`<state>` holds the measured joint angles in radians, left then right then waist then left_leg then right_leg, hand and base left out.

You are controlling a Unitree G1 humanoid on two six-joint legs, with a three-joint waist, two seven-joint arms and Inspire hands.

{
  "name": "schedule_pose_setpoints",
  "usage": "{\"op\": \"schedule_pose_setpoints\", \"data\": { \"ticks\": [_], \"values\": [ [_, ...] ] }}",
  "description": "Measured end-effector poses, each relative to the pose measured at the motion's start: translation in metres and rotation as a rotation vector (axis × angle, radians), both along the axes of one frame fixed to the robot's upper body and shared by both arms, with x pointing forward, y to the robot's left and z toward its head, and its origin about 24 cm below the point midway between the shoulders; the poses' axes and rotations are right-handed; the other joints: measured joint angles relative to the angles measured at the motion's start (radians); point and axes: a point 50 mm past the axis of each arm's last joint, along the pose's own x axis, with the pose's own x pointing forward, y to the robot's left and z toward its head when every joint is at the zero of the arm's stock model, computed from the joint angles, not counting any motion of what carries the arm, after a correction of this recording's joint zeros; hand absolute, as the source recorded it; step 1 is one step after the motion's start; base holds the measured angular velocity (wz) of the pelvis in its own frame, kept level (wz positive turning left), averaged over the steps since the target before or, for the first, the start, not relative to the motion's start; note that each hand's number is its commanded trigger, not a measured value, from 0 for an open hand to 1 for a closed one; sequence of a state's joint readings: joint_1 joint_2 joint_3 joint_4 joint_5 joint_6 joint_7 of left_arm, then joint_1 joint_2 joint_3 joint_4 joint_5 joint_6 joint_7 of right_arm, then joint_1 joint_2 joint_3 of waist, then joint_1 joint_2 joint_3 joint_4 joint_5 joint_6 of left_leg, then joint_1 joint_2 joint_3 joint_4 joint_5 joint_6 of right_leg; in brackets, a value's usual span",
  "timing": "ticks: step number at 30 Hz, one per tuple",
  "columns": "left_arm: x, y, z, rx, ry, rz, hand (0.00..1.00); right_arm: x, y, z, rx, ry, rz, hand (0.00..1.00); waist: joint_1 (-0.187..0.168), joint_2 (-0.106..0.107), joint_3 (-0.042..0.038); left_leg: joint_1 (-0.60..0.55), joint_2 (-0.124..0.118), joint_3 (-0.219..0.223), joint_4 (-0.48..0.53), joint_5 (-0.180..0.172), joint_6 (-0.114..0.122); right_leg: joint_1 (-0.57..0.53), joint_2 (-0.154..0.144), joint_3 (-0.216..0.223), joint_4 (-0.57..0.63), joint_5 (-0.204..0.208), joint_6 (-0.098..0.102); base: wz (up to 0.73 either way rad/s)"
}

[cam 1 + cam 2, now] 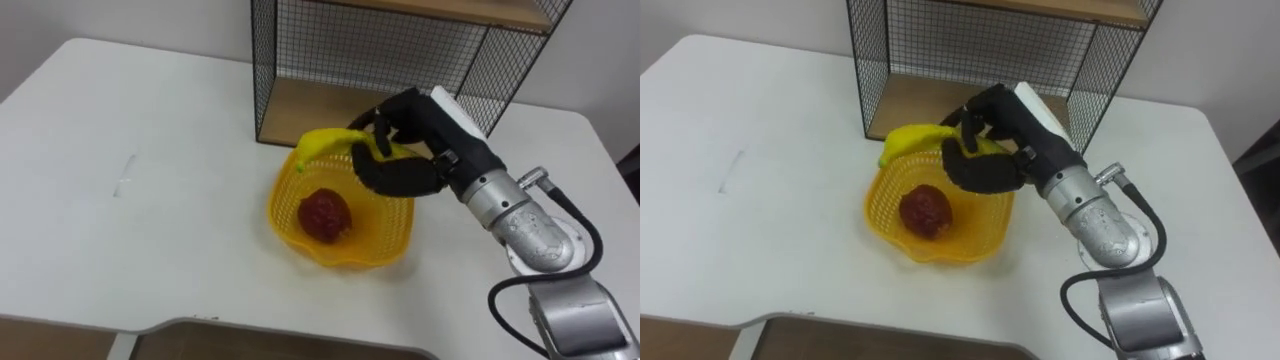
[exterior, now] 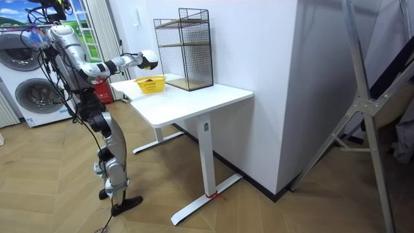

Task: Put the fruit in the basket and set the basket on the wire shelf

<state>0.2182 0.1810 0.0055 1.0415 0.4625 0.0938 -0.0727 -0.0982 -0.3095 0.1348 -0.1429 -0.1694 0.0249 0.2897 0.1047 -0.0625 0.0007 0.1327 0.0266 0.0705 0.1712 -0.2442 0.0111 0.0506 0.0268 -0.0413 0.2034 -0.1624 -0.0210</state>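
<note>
On table (image 1: 150, 150), basket (image 1: 340, 258) holds red fruit (image 1: 325, 214), so one piece is done; banana (image 1: 322, 143) lies roughly left-right over the back rim, tip pointing left, clasped in curled right hand (image 1: 405, 172) and not yet dropped; basket not yet on shelf (image 1: 320, 50).

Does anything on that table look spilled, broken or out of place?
Nothing is spilled or broken. Only the banana is unsettled: the right hand holds it at the far rim of the yellow basket, not down beside the red fruit inside.
</note>
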Motion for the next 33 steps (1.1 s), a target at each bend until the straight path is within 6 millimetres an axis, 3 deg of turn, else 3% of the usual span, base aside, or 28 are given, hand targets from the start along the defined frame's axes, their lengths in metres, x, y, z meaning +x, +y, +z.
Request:
{"op": "schedule_pose_setpoints", "data": {
  "ticks": [27, 33],
  "values": [
    [0.006, 0.002, 0.002, 0.005, -0.030, -0.016, 0.00, -0.005, -0.008, -0.025, -0.003, 0.119, -0.025, 0.00, -0.006, 0.009, 0.0033, -0.003, -0.003, -0.018, 0.015, 0.000, 0.000, 0.009, -0.006, -0.019, 0.000, 0.000, 0.000, 0.01],
    [-0.003, 0.003, 0.000, -0.010, -0.044, 0.139, 0.00, -0.005, -0.012, -0.029, 0.008, 0.120, -0.074, 0.00, -0.018, 0.019, 0.0033, 0.004, -0.002, -0.016, 0.017, 0.000, 0.000, 0.020, -0.004, -0.017, -0.003, 0.001, -0.001, 0.02]
  ]
}}
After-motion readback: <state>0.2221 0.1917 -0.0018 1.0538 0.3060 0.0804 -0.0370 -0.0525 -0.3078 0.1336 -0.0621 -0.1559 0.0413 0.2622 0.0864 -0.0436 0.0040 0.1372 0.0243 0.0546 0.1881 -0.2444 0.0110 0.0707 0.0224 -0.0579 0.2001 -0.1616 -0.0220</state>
